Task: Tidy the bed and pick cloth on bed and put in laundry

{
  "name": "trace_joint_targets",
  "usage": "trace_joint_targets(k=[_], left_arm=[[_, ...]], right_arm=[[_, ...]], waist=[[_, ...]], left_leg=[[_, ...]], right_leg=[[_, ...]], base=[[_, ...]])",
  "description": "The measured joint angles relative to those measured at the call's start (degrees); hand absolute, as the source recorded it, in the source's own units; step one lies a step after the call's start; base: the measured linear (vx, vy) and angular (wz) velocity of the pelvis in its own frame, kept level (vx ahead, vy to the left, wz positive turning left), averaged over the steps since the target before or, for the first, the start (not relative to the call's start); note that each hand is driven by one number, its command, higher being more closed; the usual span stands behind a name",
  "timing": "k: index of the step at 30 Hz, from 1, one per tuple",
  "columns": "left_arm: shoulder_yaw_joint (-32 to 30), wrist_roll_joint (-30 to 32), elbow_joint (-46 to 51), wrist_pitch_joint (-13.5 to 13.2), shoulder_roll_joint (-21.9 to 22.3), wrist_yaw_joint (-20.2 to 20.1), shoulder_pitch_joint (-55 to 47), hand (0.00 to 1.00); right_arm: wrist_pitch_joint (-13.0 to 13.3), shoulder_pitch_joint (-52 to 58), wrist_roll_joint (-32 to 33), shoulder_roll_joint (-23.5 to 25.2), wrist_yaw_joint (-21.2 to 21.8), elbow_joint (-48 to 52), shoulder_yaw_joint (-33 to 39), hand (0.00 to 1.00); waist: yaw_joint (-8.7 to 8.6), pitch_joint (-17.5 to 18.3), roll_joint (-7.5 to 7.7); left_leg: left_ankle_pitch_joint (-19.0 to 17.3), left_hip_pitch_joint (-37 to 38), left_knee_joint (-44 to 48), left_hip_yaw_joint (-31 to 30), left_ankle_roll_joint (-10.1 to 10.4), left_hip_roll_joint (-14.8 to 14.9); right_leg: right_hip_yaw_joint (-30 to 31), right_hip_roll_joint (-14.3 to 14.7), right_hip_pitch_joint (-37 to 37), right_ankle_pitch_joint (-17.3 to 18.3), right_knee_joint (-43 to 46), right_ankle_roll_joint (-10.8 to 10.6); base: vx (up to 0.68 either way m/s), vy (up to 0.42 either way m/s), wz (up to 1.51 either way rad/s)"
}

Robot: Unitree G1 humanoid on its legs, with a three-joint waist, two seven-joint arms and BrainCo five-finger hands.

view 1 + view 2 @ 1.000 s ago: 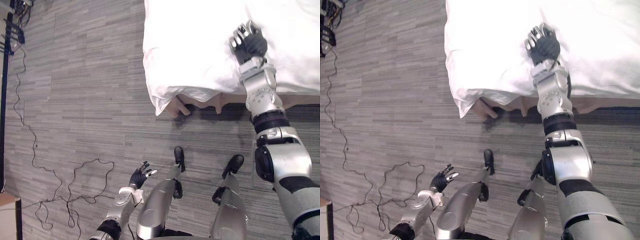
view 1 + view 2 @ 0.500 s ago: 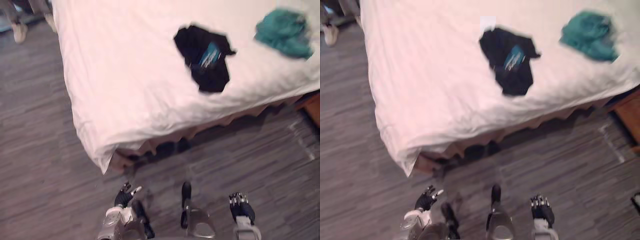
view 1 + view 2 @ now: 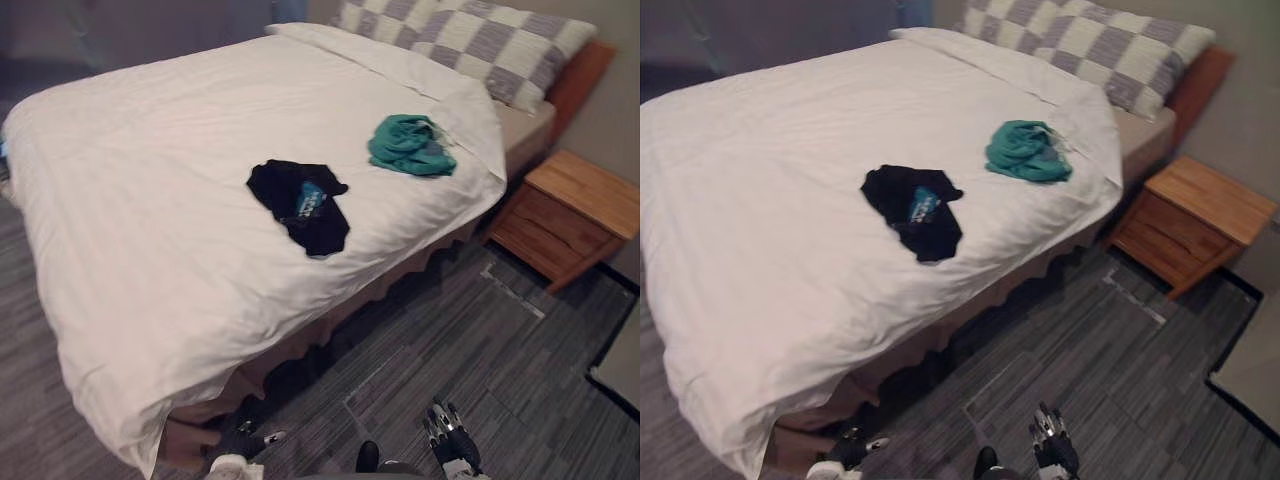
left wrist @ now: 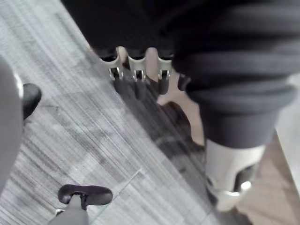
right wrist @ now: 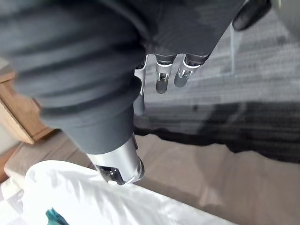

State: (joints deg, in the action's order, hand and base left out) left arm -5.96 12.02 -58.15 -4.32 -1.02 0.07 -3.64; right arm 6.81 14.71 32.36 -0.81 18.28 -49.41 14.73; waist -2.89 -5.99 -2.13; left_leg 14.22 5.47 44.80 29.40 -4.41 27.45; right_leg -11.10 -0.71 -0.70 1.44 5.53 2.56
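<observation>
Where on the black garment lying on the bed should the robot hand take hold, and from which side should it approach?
Probably the black garment at its near end, closest to the bed edge facing the robot. It lies flat and crumpled on the white duvet, so reach over that edge and pinch a raised fold from above. The right robot hand hangs open, above bed height over the floor.

Bare duvet [image 3: 150, 190] lies open around black cloth [image 3: 300, 205] and teal cloth [image 3: 410, 146].
</observation>
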Motion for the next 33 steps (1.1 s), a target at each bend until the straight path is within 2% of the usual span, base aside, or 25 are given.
trace_joint_targets(k=[1,2,4,5,8,10,11,15,16,17,19,20,21,22,23,24,25,26,27,28,29,30,31,32,33], left_arm=[[0.06,-0.73,0.28,-0.23,-0.05,0.59,0.10,0.00],[0.20,-2.06,0.37,-0.36,0.31,1.38,0.53,0.00],[0.37,-2.60,0.95,-0.96,-0.01,2.01,1.05,0.00],[0.39,-2.64,1.34,-1.92,-0.08,2.11,0.95,0.00],[0.19,-3.83,1.43,-2.88,0.49,2.13,1.95,0.00],[0.18,-4.98,1.26,-2.79,1.91,2.11,2.40,0.00],[0.24,-5.94,1.15,-2.74,3.55,2.09,2.93,0.00],[0.58,-8.41,1.05,-2.77,3.72,2.02,3.76,0.00],[0.45,-8.70,1.01,-2.80,3.70,2.12,3.44,0.00],[0.32,-8.82,1.01,-2.80,3.39,2.30,3.36,0.00],[1.00,-10.23,0.97,-2.66,2.48,3.66,3.25,0.00],[1.32,-10.72,0.69,-2.58,2.19,3.94,3.19,0.00],[1.45,-11.31,0.03,-2.46,1.81,4.58,3.19,0.00],[1.35,-11.31,0.04,-2.55,1.74,4.68,3.16,0.00],[0.98,-11.17,0.10,-2.65,1.66,4.72,3.63,0.00],[0.22,-11.07,-0.23,-2.59,1.89,4.71,3.66,0.00],[-1.01,-11.04,-1.42,-2.51,1.95,4.70,4.23,0.00],[-1.74,-11.03,-1.86,-2.51,2.26,4.65,4.08,0.00],[-2.40,-10.94,-2.27,-2.51,3.06,4.55,4.82,0.00],[-4.00,-10.90,-2.53,-2.63,3.35,4.60,4.98,0.00],[-4.42,-10.87,-3.10,-2.64,2.89,4.57,4.45,0.00],[-4.82,-10.02,-3.67,-2.61,2.27,4.29,4.57,0.00],[-5.83,-9.37,-4.08,-2.62,2.42,4.16,4.56,0.00],[-6.47,-8.50,-4.11,-2.70,2.96,4.13,4.67,0.00],[-6.57,-8.21,-3.62,-2.69,2.99,4.17,4.67,0.00]], right_arm=[[0.55,-0.76,-1.56,-0.90,-0.40,0.00,-1.73,0.00],[1.62,-2.50,-3.83,-2.15,-0.62,-0.89,-1.95,0.00],[2.44,-4.57,-7.11,-2.63,-1.51,-3.94,-2.61,0.00],[2.87,-4.94,-8.05,-2.67,-2.04,-3.71,-4.34,0.00],[3.23,-5.59,-11.66,-2.67,-2.89,-3.14,-7.65,0.00],[3.20,-6.01,-12.34,-3.36,-3.09,-3.19,-9.03,0.00],[2.83,-6.31,-12.35,-3.93,-3.17,-3.47,-10.79,0.00],[2.69,-6.56,-13.83,-3.29,-3.23,-5.17,-12.88,0.00],[2.77,-7.09,-14.58,-3.41,-3.23,-5.37,-12.77,0.00],[3.12,-7.66,-14.57,-3.72,-3.35,-5.24,-12.63,0.00],[3.41,-8.69,-14.12,-3.80,-2.96,-4.97,-11.89,0.00],[3.56,-8.76,-14.13,-3.69,-2.88,-4.94,-11.36,0.00],[3.82,-8.85,-14.27,-3.32,-2.77,-5.31,-10.87,0.00],[3.93,-8.61,-14.37,-3.16,-2.76,-5.55,-10.79,0.00],[3.96,-8.50,-14.49,-2.46,-2.68,-5.87,-10.48,0.00],[3.89,-8.84,-14.52,-2.57,-2.71,-6.74,-10.13,0.00],[3.99,-9.43,-14.79,-2.88,-2.74,-7.28,-8.09,0.00],[4.24,-10.05,-14.94,-3.20,-3.00,-7.75,-7.44,0.00],[4.51,-10.62,-15.05,-4.01,-3.25,-7.67,-6.12,0.00],[4.86,-11.71,-15.12,-4.52,-3.67,-7.05,-6.00,0.00],[4.93,-11.18,-16.09,-4.30,-3.75,-6.73,-6.76,0.00],[5.31,-10.29,-16.24,-4.08,-3.80,-6.45,-7.02,0.00],[5.11,-11.15,-16.45,-4.22,-4.12,-6.68,-7.08,0.00],[4.31,-11.65,-16.47,-3.65,-4.42,-6.84,-7.98,0.00],[3.91,-11.74,-16.50,-3.66,-4.50,-6.88,-8.17,0.00]], waist=[[0.71,-0.03,0.42],[1.39,-0.93,-1.07],[2.26,-1.62,-0.58],[2.32,-2.16,0.39],[2.51,-2.18,1.55],[2.54,-2.19,1.20],[2.88,-2.12,0.54],[3.03,-1.45,3.98],[3.39,-1.29,4.31],[3.59,-1.80,3.57],[2.81,-3.22,4.41],[2.47,-3.27,4.55],[1.85,-3.29,4.51],[1.86,-3.30,4.54],[2.17,-3.31,4.96],[2.34,-3.26,4.66],[2.52,-3.29,3.28],[2.59,-3.97,2.07],[2.18,-5.56,0.27],[2.14,-6.90,-0.41],[1.69,-6.43,0.52],[1.66,-6.16,0.90],[1.82,-5.78,0.45],[2.01,-5.55,1.31],[2.02,-5.44,1.50]], left_leg=[[-0.15,-5.15,6.17,-9.66,1.10,-2.66],[-12.68,-11.68,13.32,-18.36,7.68,-7.06],[-21.94,-15.75,10.88,-20.39,7.69,-11.48],[-24.01,-15.03,1.92,-20.63,7.56,-13.26],[-24.47,-13.43,-21.25,-25.24,7.92,-17.21],[-23.53,-13.03,-28.42,-27.23,8.08,-18.21],[-20.50,-11.96,-29.19,-27.19,9.40,-19.04],[-22.57,-9.42,-30.82,-22.85,8.17,-22.03],[-23.17,-7.29,-32.19,-20.49,7.76,-22.02],[-23.62,-5.50,-33.32,-18.06,7.43,-22.05],[-24.79,-1.99,-33.71,-15.65,6.07,-23.22],[-25.13,-1.06,-33.42,-15.43,6.21,-23.25],[-26.17,1.95,-33.69,-15.76,6.87,-22.45],[-26.55,2.63,-33.83,-15.97,7.29,-22.20],[-27.16,3.25,-34.17,-16.46,8.22,-22.02],[-27.35,3.86,-34.76,-16.80,8.55,-21.45],[-27.26,3.56,-35.52,-16.62,9.28,-19.70],[-27.22,3.79,-35.98,-16.42,9.65,-18.73],[-27.15,5.32,-36.84,-15.75,10.18,-16.90],[-27.32,7.45,-36.87,-15.21,10.63,-15.81],[-27.83,7.92,-36.41,-15.58,10.94,-16.05],[-30.82,9.25,-35.61,-16.71,13.06,-15.72],[-31.13,9.66,-34.21,-16.91,13.34,-14.23],[-30.47,8.55,-30.16,-18.56,12.10,-13.58],[-30.04,7.51,-27.40,-19.48,11.38,-13.12]], right_leg=[[3.50,0.75,0.76,1.24,1.03,1.32],[8.45,2.01,2.25,2.05,2.49,2.57],[14.08,3.44,1.98,1.62,2.39,2.73],[16.62,3.68,0.40,1.77,1.76,2.29],[23.27,4.47,0.68,2.43,1.75,1.34],[25.22,4.89,1.32,2.96,2.01,0.47],[26.27,4.82,1.44,3.60,2.43,-0.70],[26.61,1.47,3.71,6.28,7.82,-4.00],[24.40,1.59,6.13,6.47,14.14,-3.93],[20.48,1.39,11.83,6.37,25.37,-4.31],[14.35,-1.35,20.55,3.38,42.75,-5.78],[13.03,-1.79,21.56,3.98,45.06,-5.71],[8.20,-2.86,20.60,6.40,42.68,-5.31],[6.66,-3.25,19.69,6.11,38.63,-4.94],[3.95,-4.31,17.38,3.97,27.45,-4.46],[1.97,-3.92,15.14,5.72,21.87,-3.23],[0.69,-1.72,12.15,5.80,15.96,-1.95],[0.09,-0.93,12.21,5.22,16.33,-2.37],[-0.51,-0.09,15.04,4.79,23.23,-4.82],[0.17,-0.39,18.28,7.61,26.94,-4.18],[1.75,-1.57,17.57,7.14,23.38,-4.06],[0.92,-2.92,16.48,6.24,20.91,-1.65],[0.24,-2.14,16.12,8.76,22.49,-1.98],[-0.84,-2.12,15.99,11.78,24.39,-0.87],[-1.40,-2.00,15.18,12.28,24.14,-0.54]], base=[[0.12,0.071,-2.05],[0.12,0.120,-1.82],[0.08,0.136,-2.09],[0.11,0.121,-1.80],[0.16,0.166,-1.32],[0.18,0.231,-1.04],[0.24,0.304,-0.94],[0.22,0.220,-0.49],[0.21,0.145,-1.00],[0.17,0.107,-0.96],[0.15,0.063,-0.53],[0.26,-0.008,-0.11],[0.26,-0.050,0.13],[0.28,-0.075,0.30],[0.27,-0.118,0.21],[0.41,-0.180,0.10],[0.41,-0.192,-0.06],[0.38,-0.176,-0.13],[0.20,-0.154,-0.20],[0.16,-0.165,-0.09],[0.22,-0.281,0.17],[0.25,-0.260,0.32],[0.32,-0.401,0.41],[0.15,-0.228,0.30],[0.16,-0.311,0.37]])
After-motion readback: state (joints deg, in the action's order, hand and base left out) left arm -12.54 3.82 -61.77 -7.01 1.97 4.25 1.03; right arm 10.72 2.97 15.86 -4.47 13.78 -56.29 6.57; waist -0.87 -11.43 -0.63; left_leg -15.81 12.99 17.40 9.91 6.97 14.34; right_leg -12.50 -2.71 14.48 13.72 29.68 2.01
